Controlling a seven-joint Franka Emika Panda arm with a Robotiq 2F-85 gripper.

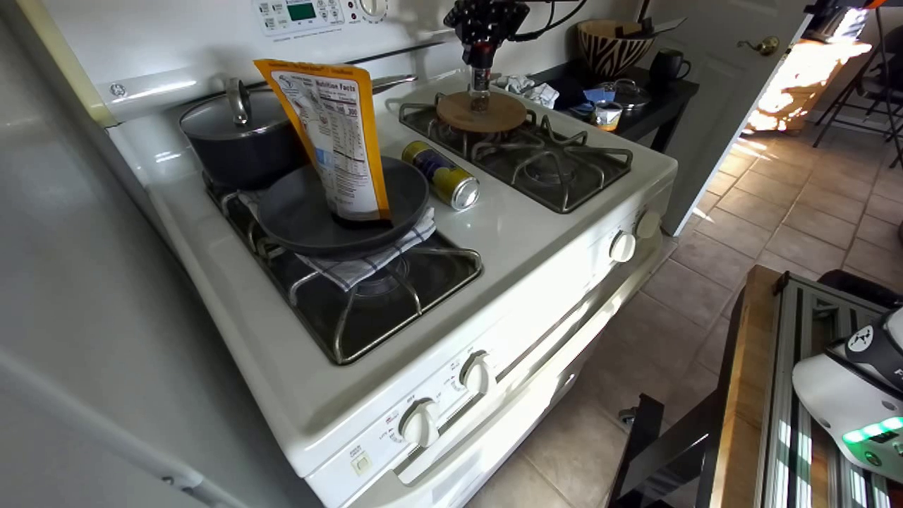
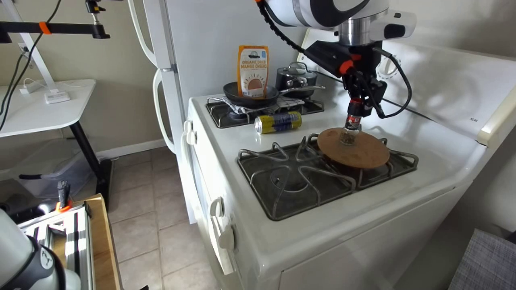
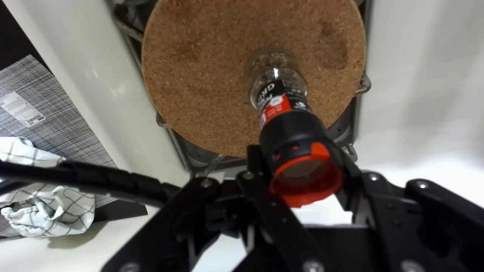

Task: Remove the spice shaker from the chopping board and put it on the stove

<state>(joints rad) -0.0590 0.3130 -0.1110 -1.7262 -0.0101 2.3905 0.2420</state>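
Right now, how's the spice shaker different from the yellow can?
The spice shaker stands upright on the round board; the yellow can lies on its side on the stove. The shaker is partly clear; the can isn't. The gripper is around the shaker's cap; nothing holds the can. Both are rounded.

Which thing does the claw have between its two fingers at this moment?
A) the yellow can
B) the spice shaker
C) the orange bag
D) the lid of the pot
B, because in the wrist view the spice shaker has its black, red-rimmed top between the two sides of the claw.
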